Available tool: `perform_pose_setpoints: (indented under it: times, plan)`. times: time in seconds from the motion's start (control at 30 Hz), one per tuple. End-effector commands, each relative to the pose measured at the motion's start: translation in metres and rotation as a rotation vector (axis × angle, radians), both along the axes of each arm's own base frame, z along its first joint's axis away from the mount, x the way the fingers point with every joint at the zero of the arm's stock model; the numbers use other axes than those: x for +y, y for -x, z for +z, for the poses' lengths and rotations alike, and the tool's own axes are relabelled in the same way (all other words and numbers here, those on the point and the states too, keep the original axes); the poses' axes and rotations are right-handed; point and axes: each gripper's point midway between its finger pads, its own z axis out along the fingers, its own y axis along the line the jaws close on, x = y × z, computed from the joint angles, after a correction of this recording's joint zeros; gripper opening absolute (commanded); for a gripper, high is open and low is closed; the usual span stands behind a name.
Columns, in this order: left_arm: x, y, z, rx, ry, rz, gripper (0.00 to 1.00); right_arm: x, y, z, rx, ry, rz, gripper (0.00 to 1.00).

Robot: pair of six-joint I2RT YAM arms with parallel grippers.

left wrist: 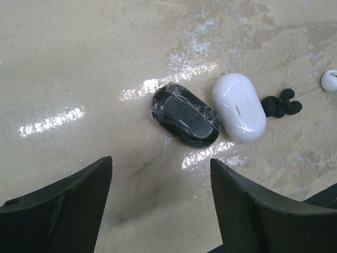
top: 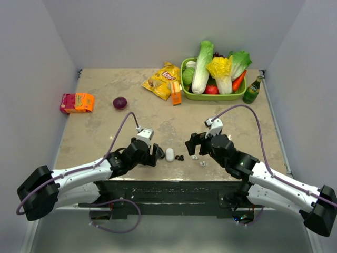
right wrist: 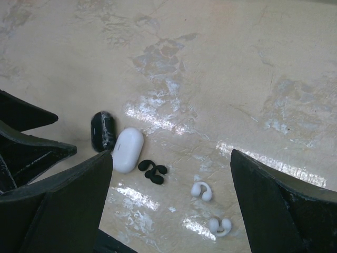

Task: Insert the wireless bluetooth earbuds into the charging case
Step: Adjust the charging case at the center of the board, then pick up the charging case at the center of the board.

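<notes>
the left claw is held open above the table, and nothing is gripped between its two dark fingers. just ahead of it the black case is seen lying flat with its lid shut, wrapped in a wrinkled clear film. the white case is laid right beside it, touching or nearly so, and is also shut.

the black earbuds are found together on the bare table, just beside the white case on the side away from the black one. the white earbuds are set further toward the right arm, a little apart from each other and from the black pair. no earbud is seated in either case.

the right claw is likewise spread wide and empty. in its wrist view, both pairs are framed between its fingers.

along the far edge a green basket filled with vegetables is placed, with a bottle at its right and a chip bag at its left. a red onion and an orange packet are seen well apart on the left.
</notes>
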Motion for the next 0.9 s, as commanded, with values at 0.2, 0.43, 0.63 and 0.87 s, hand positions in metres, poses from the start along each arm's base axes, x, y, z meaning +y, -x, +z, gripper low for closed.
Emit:
perform_pose_setpoints:
  times: [0.2, 0.43, 0.63, 0.87]
  plan:
    - [-0.019, 0.02, -0.014, 0.05, 0.036, -0.054, 0.37, 0.003, 0.0, 0.017, -0.041, -0.041, 0.019, 0.96]
    - [-0.041, 0.026, -0.029, 0.073, 0.026, -0.08, 0.0, 0.002, 0.001, 0.017, -0.039, -0.044, 0.016, 0.96]
    - [-0.051, 0.015, -0.032, 0.061, 0.0, -0.066, 0.0, 0.001, 0.003, 0.02, -0.039, -0.056, 0.016, 0.96]
    - [-0.053, 0.004, -0.033, 0.04, -0.033, -0.029, 0.0, 0.0, 0.004, 0.019, -0.035, -0.057, 0.015, 0.96]
